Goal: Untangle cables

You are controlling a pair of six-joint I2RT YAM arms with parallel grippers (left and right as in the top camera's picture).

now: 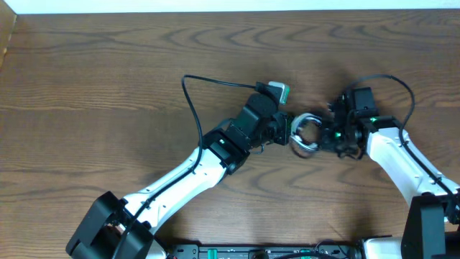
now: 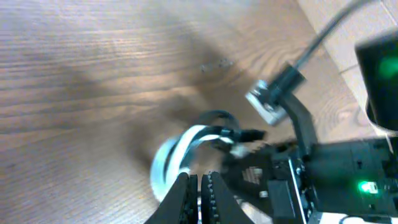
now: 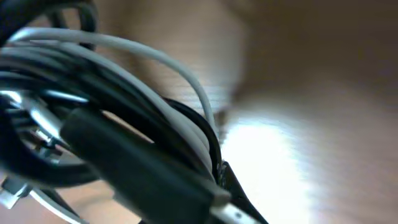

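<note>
The cables [image 1: 305, 134] are a small knot of black and white cords above the wooden table, between my two grippers. My left gripper [image 1: 290, 132] comes at the knot from the left. In the left wrist view its jaws [image 2: 200, 191] stand almost together, pinching a white loop of the cables [image 2: 171, 163]. My right gripper [image 1: 325, 137] meets the knot from the right. The right wrist view is filled by the blurred cables [image 3: 124, 118], with a silver plug tip low down. Only one dark finger [image 3: 239, 191] shows, pressed against the cords.
My right arm's body with a green light [image 2: 367, 185] sits close in front of the left jaws. A thick black arm cable [image 1: 192, 101] loops over the table behind the left arm. The table's back edge [image 1: 230, 13] and left edge [image 1: 6, 50] lie far off.
</note>
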